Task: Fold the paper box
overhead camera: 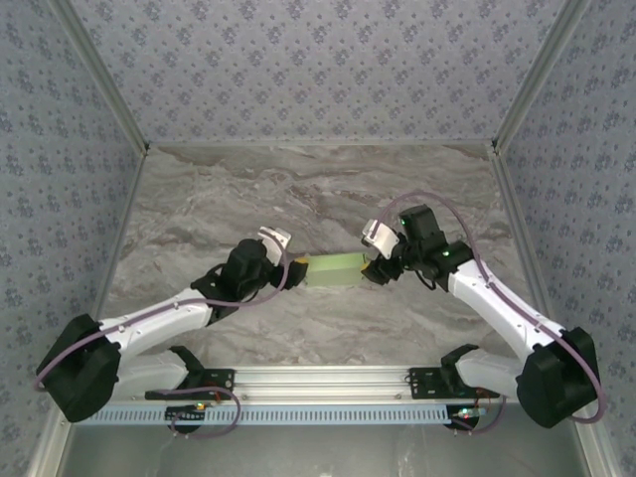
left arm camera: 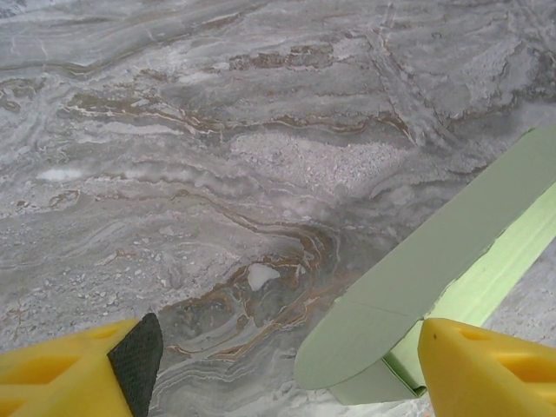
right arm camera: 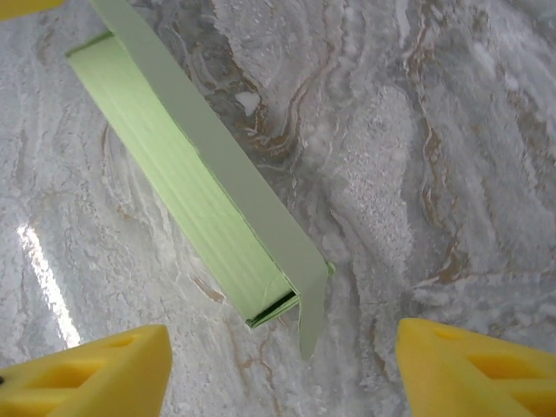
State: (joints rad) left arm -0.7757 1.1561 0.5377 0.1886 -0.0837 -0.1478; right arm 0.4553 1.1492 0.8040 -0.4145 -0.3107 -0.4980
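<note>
Pale light-green thin-card paper box (overhead camera: 333, 270) lying long and narrow on the grey marble-patterned table (overhead camera: 298, 189), one gripper at each end.

The left gripper (overhead camera: 295, 266) is at the box's left end, the right gripper (overhead camera: 377, 270) at its right end. In the left wrist view the yellow fingers (left arm camera: 74, 378) stand wide apart. The box's rounded end flap lies between them, close to the one at picture right — contact cannot be told. In the right wrist view the yellow fingers (right arm camera: 87, 373) are likewise spread, pinching nothing — the box's open end sits just ahead of the gap, apart from both.
</note>
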